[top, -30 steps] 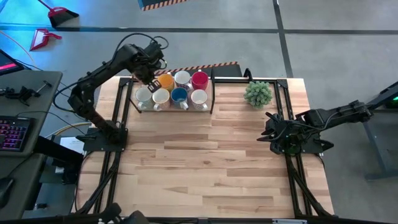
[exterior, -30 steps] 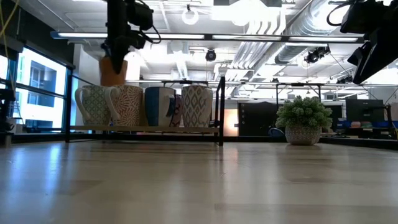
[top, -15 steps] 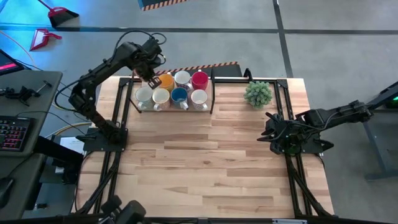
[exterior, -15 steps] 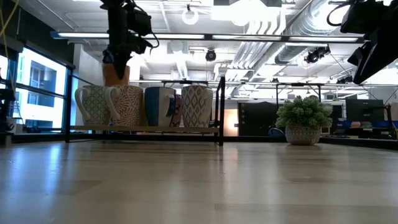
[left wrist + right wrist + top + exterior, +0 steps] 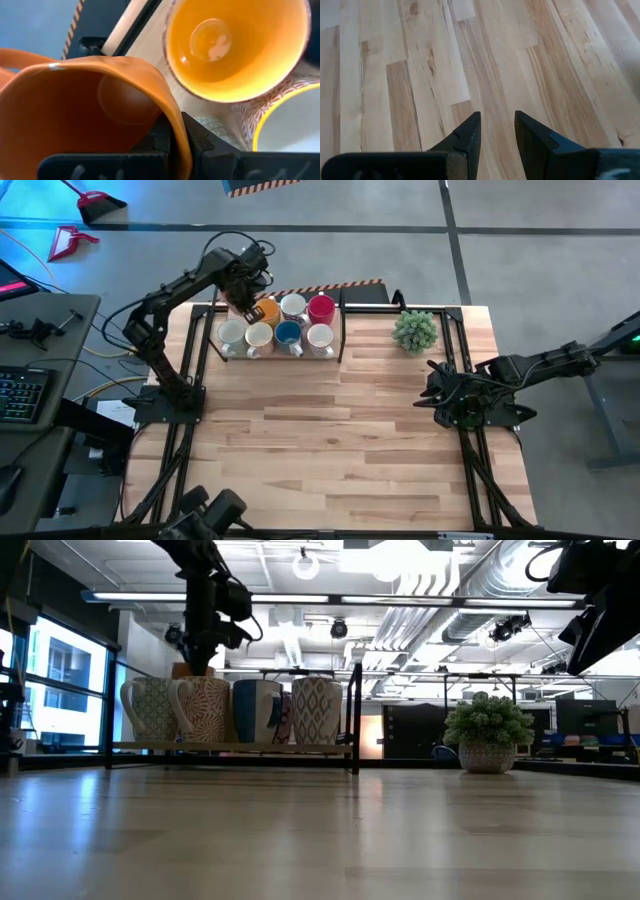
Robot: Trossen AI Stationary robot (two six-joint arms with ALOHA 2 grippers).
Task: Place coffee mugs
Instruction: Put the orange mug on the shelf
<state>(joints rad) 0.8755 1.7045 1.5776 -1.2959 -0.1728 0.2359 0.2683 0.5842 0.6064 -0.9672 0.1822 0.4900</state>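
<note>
One red-orange mug (image 5: 90, 110) rim clamped between left fingers (image 5: 195, 137); right fingers (image 5: 470, 132) apart.

Red-orange mug (image 5: 85, 105) seen gripped at rim by left gripper (image 5: 175, 137), fingers clamped on wall inside and outside. Yellow-orange mug (image 5: 235, 45) seen just beside it, interior empty. Cream mug rim (image 5: 287, 122) glimpsed adjacent. Dark rack frame (image 5: 112, 25) seen behind.
</note>
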